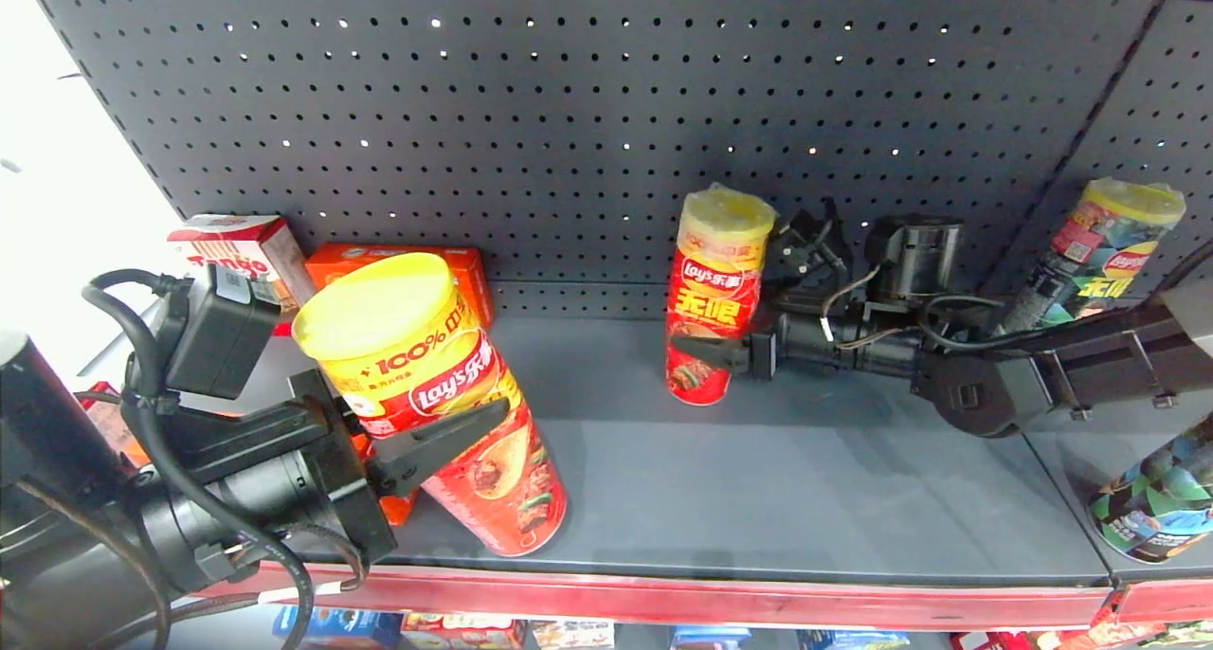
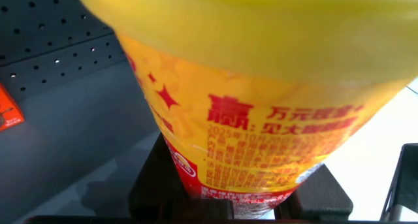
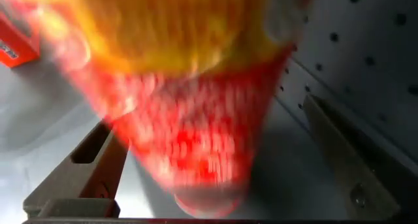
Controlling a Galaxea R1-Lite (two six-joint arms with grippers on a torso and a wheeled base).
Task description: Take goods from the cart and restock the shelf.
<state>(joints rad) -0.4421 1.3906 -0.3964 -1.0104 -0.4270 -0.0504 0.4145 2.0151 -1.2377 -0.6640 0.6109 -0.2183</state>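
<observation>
A large chips can [image 1: 426,394] with a yellow lid and red base leans tilted over the grey shelf [image 1: 805,479], its base near the front edge. My left gripper [image 1: 431,413] is shut on its middle; the left wrist view shows the can [image 2: 248,119] close up, with the gripper [image 2: 241,204] clamped low on it. A second, slimmer chips can [image 1: 711,299] stands upright farther back, mid-shelf. My right gripper [image 1: 711,337] is open around its lower part. In the right wrist view that can [image 3: 196,106] sits between the spread fingers [image 3: 98,165], with a gap on one side.
An orange box [image 1: 398,261] and a white-and-red box [image 1: 237,252] stand at the back left. Another can [image 1: 1109,243] leans on the pegboard at the right, and a dark can [image 1: 1151,508] stands at the right front. Bare shelf lies between the two cans at my grippers.
</observation>
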